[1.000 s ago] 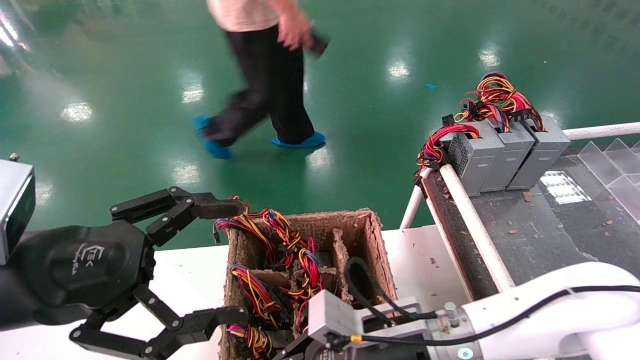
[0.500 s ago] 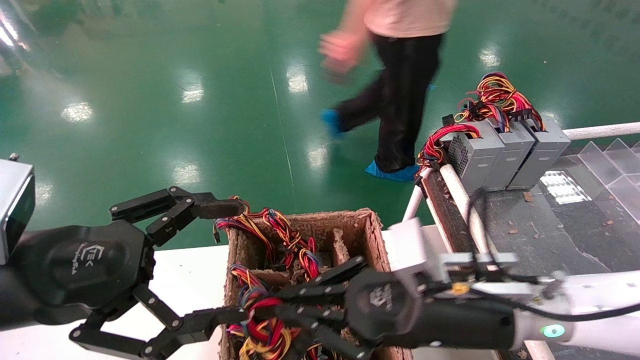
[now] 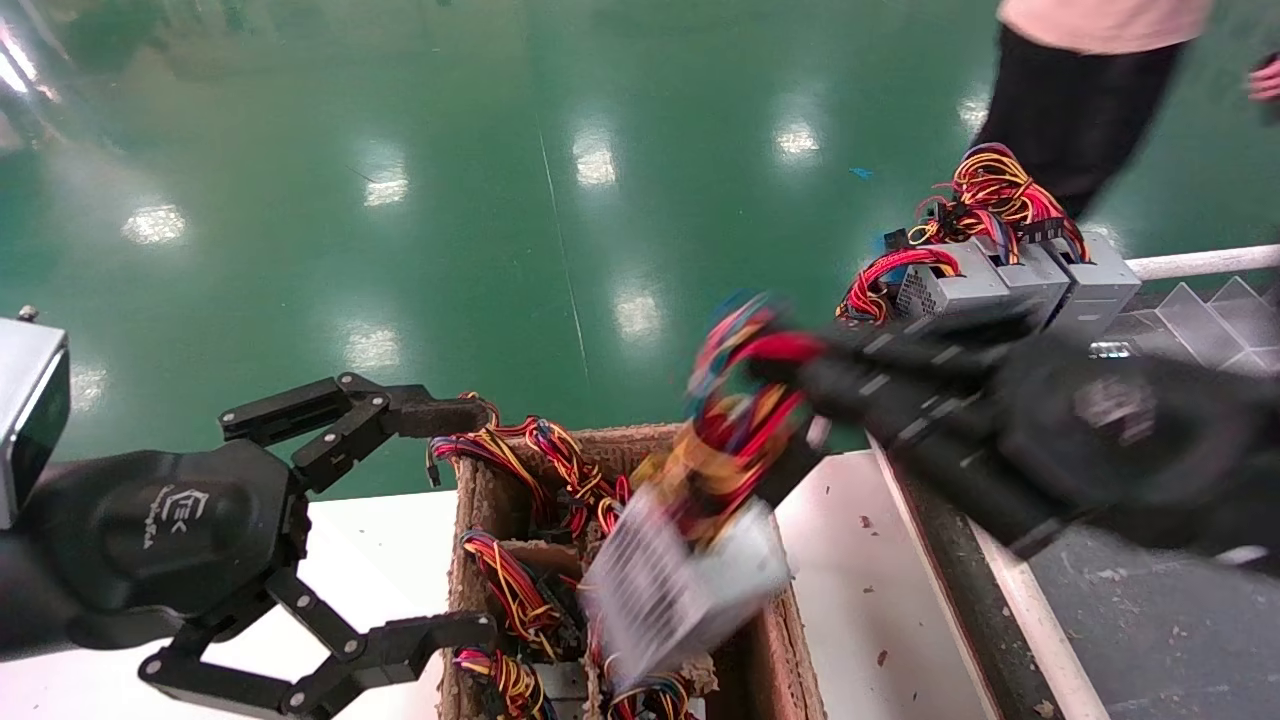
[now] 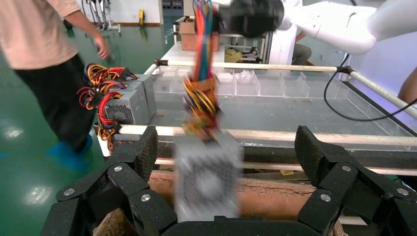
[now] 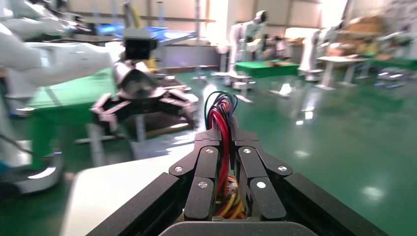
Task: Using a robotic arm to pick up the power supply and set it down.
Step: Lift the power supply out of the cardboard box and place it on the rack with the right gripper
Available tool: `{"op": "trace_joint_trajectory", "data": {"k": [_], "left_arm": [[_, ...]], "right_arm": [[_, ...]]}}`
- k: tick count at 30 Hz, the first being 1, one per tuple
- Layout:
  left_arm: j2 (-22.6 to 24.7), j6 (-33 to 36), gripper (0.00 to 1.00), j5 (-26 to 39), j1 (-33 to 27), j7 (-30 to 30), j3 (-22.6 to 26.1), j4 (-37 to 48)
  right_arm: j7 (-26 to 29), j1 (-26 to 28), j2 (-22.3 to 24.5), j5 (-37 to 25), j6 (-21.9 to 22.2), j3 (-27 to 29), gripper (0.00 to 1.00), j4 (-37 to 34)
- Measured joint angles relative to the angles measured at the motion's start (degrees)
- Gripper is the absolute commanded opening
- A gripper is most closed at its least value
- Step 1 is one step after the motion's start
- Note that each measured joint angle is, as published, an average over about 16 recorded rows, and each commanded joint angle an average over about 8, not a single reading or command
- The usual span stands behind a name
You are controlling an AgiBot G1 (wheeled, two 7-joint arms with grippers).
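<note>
The right arm reaches in from 3 o'clock, stretched toward the middle. Its black right tool [image 3: 790,385] has both fingers [image 5: 209,169] squeezed together on a bunch of colored wires, so the power supply [image 3: 680,585] hangs from it in the air. The left tool [image 3: 440,520] sits low at 8 o'clock, pointing toward 3 o'clock. Its two black fingers [image 3: 420,415] are spread wide apart, one up and one down, and they hold nothing.

The grey power supply [image 3: 680,585], fan grille showing, hangs tilted by its coloured wire bundle [image 3: 735,440] above the cardboard box [image 3: 760,640].
</note>
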Motion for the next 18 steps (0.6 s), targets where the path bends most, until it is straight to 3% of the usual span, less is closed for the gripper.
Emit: {"op": "trace_joint_trajectory", "data": {"k": [11, 18], "left_arm": [[0.0, 0.0, 1.0, 0.0, 0.0, 0.0, 0.0, 0.0], [0.0, 0.0, 1.0, 0.0, 0.0, 0.0, 0.0, 0.0]], "right_arm": [[-3.8, -3.2, 12.1, -0.5, 6.5, 7.7, 0.0, -2.2], [-6.4, -6.7, 16.6, -1.5, 10.8, 11.1, 0.0, -6.1]]}}
